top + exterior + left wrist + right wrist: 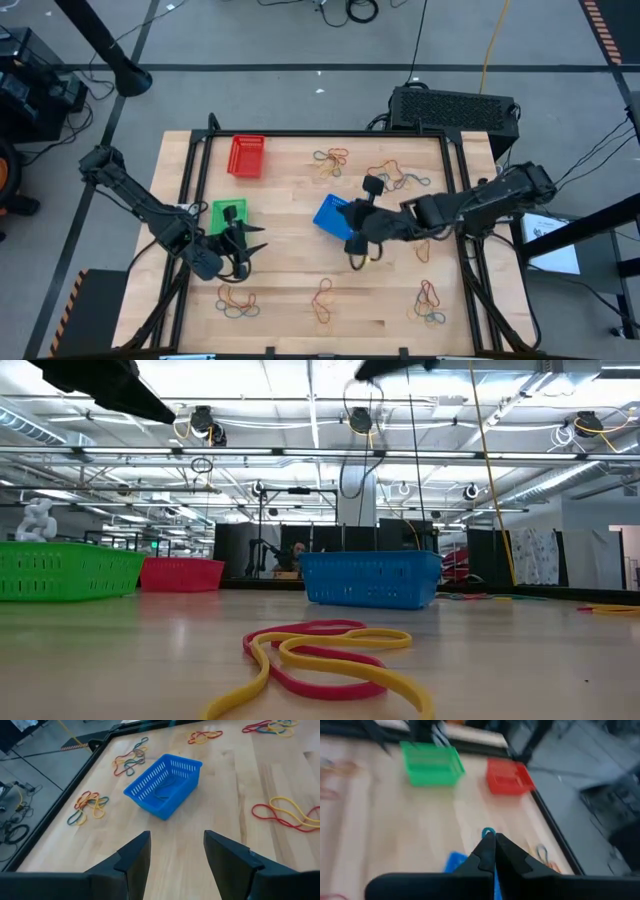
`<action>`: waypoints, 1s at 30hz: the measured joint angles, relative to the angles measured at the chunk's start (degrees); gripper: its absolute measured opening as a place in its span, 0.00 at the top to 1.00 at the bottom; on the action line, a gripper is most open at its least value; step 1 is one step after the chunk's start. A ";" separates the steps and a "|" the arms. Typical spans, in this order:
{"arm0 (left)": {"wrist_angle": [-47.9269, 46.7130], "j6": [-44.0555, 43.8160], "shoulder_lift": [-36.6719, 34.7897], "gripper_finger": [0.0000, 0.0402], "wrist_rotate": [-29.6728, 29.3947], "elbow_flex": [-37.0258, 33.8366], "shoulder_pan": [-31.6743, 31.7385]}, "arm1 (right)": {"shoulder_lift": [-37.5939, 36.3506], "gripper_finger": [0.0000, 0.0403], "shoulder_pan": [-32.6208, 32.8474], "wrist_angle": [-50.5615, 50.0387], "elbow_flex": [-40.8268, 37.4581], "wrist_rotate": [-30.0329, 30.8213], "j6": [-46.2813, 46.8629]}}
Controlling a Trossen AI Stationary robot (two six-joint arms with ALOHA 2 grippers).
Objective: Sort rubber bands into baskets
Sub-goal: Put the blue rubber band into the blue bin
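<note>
My right gripper [490, 840] pinches a blue band [488, 831] shut above the blue basket [334, 216] mid-worktop, so it drops in the matching colour. My left gripper [172, 852] waits half open and empty by the green basket [228, 214], near the worktop's left edge.

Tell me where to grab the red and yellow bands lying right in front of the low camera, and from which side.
Take the red and yellow bands from straight above: they lie flat on the table, so there is no side to pinch. Close the tool across the middle, where the strands run close together, rather than on a single outer loop. The left tool is open and empty; the right tool is shut on a blue band.
</note>
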 joint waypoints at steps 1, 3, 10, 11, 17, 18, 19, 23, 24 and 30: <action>0.00 -0.02 0.00 0.52 0.35 0.00 0.04 | 0.43 1.00 -0.92 -0.90 -0.22 -0.01 0.89; -0.10 -0.02 0.00 0.52 0.63 0.00 0.02 | 1.18 1.00 -2.61 -1.47 -1.65 -0.22 2.24; -0.35 -0.04 0.02 0.52 0.77 0.00 0.02 | 1.31 1.00 -7.32 0.89 -10.26 -1.88 8.26; -0.37 -0.04 0.02 0.52 0.75 0.00 0.02 | 1.31 1.00 -7.77 1.44 -11.60 -2.77 9.08; -0.39 -0.05 0.02 0.52 0.77 0.00 0.02 | 1.31 1.00 -8.93 10.73 -20.79 -5.48 13.24; -0.37 -0.07 0.02 0.52 0.77 0.00 0.02 | 1.31 1.00 -8.93 12.86 -22.20 -5.73 13.69; -0.39 -0.07 0.02 0.52 0.77 0.00 0.02 | 1.31 1.00 -8.94 15.23 -23.62 -6.29 14.03; -0.39 -0.04 0.02 0.52 0.77 0.00 0.02 | 2.36 1.00 -8.97 25.04 -27.73 -7.82 14.76; -0.37 -0.04 0.02 0.52 0.77 0.00 0.02 | 2.84 1.00 -9.02 26.38 -28.18 -8.37 14.76; -0.51 -0.02 0.07 0.52 0.77 0.00 0.04 | 9.95 1.00 -10.06 32.33 -27.79 -12.82 14.79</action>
